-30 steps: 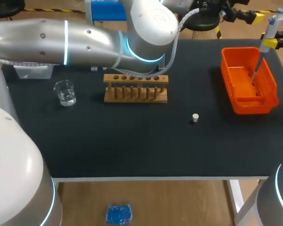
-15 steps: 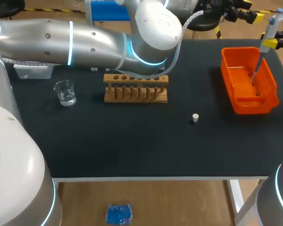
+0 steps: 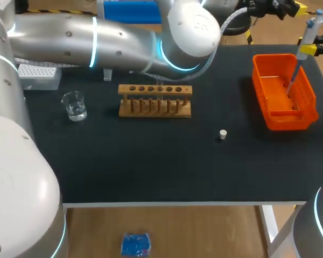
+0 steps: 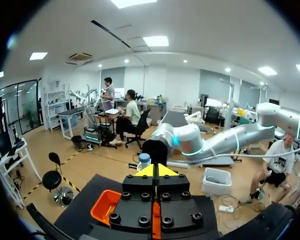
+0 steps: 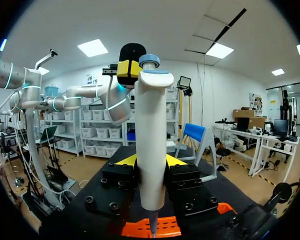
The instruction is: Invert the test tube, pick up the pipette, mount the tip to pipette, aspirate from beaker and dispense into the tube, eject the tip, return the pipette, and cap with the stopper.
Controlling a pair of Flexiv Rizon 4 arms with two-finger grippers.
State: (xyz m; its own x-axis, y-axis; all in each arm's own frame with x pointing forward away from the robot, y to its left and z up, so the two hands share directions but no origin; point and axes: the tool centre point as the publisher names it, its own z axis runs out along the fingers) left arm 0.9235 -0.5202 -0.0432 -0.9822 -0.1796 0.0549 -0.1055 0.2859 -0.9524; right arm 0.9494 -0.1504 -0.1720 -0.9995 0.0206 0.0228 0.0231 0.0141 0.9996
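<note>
My right gripper (image 3: 307, 50) at the table's far right is shut on the white pipette (image 3: 308, 31) with a blue cap, held upright, its thin lower end over the orange bin (image 3: 282, 115). In the right wrist view the pipette (image 5: 150, 135) stands between the fingers of that gripper (image 5: 150, 161). My left gripper (image 3: 297, 7) is shut and empty, high beyond the table's far edge near the pipette's top; it shows there as (image 5: 131, 67). In its own view the left gripper (image 4: 156, 171) has its tips together. The wooden rack (image 3: 155, 100), beaker (image 3: 74, 105) and white stopper (image 3: 223, 134) rest on the mat. A clear test tube is faintly discernible in the rack.
A pipette tip box (image 3: 40, 75) sits at the back left, partly under my left arm, which spans the far side of the table above the rack. The black mat's front edge runs along (image 3: 161, 201).
The left gripper has gone from wide open to shut with nothing in it. The left arm has swung farther right and away. The right arm and pipette have kept still.
</note>
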